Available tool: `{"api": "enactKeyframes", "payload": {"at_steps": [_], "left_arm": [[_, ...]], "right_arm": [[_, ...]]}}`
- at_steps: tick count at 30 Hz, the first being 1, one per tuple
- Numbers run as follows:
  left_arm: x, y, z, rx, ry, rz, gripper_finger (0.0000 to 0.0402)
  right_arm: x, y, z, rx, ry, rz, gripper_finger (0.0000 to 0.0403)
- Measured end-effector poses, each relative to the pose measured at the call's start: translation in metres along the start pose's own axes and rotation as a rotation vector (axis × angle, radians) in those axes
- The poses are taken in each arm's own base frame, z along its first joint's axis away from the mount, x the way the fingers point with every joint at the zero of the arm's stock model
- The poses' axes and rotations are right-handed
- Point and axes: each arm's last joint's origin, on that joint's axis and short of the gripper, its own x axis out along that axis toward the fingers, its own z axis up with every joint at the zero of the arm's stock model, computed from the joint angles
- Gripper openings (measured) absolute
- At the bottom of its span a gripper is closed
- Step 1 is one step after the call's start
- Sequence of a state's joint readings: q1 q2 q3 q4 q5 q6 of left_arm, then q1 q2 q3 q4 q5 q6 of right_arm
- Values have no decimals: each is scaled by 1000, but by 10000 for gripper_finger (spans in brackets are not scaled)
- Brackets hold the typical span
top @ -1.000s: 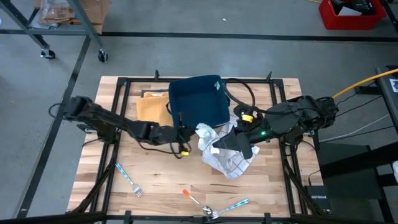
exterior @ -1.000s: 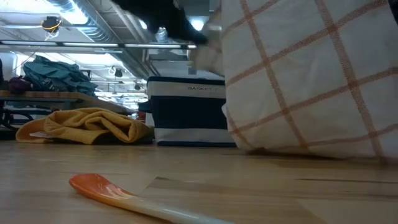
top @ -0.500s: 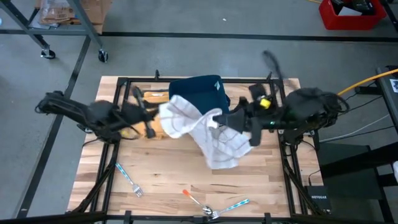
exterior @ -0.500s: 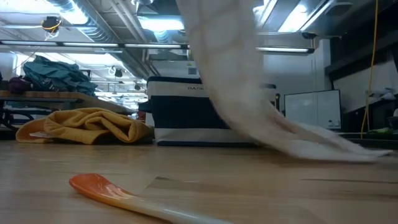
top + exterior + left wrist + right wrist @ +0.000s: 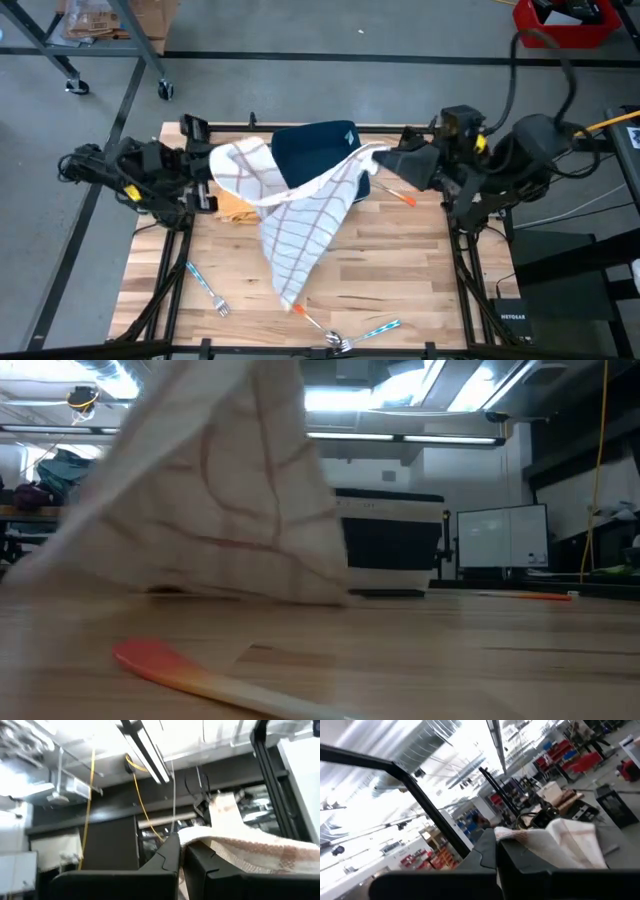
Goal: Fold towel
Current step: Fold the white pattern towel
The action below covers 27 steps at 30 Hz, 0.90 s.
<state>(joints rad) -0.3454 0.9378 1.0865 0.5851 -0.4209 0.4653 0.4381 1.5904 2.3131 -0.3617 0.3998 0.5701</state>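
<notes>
Towel (image 5: 290, 215) stretched between raised left hand (image 5: 207, 160), right hand (image 5: 385, 155).

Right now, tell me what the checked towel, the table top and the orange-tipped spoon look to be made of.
Checked towel: looks like thin woven cloth, matte, white with reddish-brown grid lines; it drapes and creases where it hangs.
Table top: pale wood with visible plank seams and grain, with a smooth, low sheen.
Orange-tipped spoon: probably a plastic handle, its smooth orange end fading into cream, with a shiny metal bowl.

Table: pale wooden butcher-block table (image 5: 400, 260), black-framed.
On it: navy fabric basket (image 5: 318, 152), yellow crumpled cloth (image 5: 232, 205), blue-handled fork (image 5: 205, 285), orange-tipped spoon (image 5: 200, 675).
</notes>
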Motion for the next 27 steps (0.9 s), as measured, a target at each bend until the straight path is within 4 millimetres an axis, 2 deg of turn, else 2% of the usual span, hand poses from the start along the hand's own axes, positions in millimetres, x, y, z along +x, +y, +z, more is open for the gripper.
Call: {"api": "enactKeyframes", "payload": {"at_steps": [5, 11, 19, 23, 27], "left_arm": [[18, 2, 22, 15, -55, 25, 0], [31, 1, 35, -4, -64, 28, 0], [26, -10, 38, -81, -15, -57, 0], [22, -8, 44, -6, -37, -60, 0], [22, 0, 52, 15, -111, 4, 0]], "right_arm": [[-13, 4, 16, 16, -37, 25, 1], [-22, 6, 26, 29, -58, 40, 1], [-26, 15, 18, 102, 69, 170, 1], [-32, 18, 15, 17, 54, 111, 1], [-40, 18, 24, -66, -26, 12, 1]]}}
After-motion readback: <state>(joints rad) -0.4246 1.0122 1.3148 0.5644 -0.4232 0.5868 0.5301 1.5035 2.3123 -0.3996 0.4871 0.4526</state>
